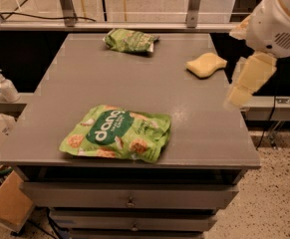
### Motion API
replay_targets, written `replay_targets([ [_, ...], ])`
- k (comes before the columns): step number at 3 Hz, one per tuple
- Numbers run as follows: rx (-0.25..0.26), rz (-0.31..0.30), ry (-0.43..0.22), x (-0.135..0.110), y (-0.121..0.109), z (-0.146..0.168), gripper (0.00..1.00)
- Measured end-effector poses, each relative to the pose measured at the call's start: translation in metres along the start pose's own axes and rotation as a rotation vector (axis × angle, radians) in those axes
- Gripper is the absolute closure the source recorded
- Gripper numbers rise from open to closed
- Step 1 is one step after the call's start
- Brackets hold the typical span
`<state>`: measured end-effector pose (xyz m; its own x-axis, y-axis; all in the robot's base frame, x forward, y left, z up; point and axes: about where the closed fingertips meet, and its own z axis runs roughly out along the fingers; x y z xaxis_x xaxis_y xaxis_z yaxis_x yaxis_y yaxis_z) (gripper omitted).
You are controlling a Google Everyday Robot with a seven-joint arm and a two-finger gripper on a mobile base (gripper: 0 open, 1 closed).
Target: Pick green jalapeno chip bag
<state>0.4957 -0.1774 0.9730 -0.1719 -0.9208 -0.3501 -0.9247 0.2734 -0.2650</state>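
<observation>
The green jalapeno chip bag (130,40) is small, wrinkly and light green, and lies flat at the far edge of the grey table (134,83), left of centre. My gripper (240,94) hangs on the white and cream arm (276,19) at the right edge of the table, next to the yellow sponge. It is well to the right of the bag, nearer to me, and touches nothing.
A larger green "dang" bag (117,133) lies near the table's front edge. A yellow sponge (206,64) lies at the far right. A soap dispenser (6,86) stands on a ledge to the left. A cardboard box (7,203) sits on the floor at lower left. Metal railing posts run behind the table.
</observation>
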Motion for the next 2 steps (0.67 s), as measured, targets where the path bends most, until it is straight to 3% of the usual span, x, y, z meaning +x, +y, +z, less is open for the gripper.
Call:
replay_targets([
  [2,0.049,-0.026,-0.198,-0.077,-0.048,0.042,0.0],
])
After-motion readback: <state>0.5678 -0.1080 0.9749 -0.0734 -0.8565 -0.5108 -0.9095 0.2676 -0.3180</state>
